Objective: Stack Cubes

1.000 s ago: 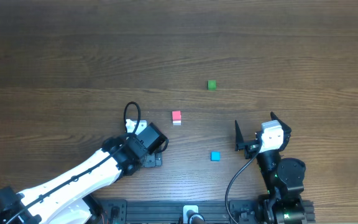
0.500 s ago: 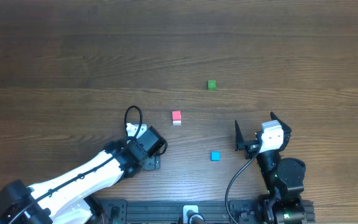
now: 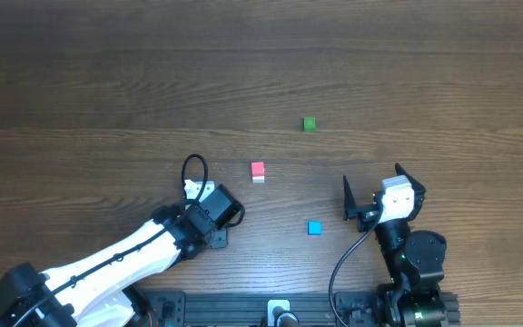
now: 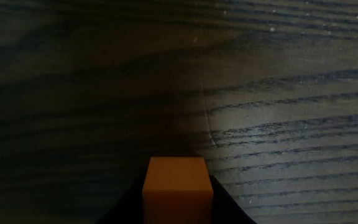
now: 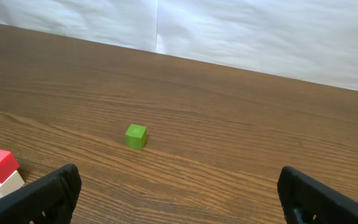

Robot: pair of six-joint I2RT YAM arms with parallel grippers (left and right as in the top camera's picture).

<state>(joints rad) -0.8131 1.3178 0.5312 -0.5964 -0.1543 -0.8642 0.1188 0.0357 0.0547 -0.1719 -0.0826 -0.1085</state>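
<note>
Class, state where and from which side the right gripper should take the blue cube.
Likely two opposite side faces of the blue cube, from straight above: it lies flat and alone, leaving both sides free for the open right gripper.

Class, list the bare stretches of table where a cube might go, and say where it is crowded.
Bare: the whole far half of the table beyond the green cube; also the left side, beyond the left claw holding the orange cube. Crowded: between it and the right claw, around the red-on-white stack and blue cube.
</note>
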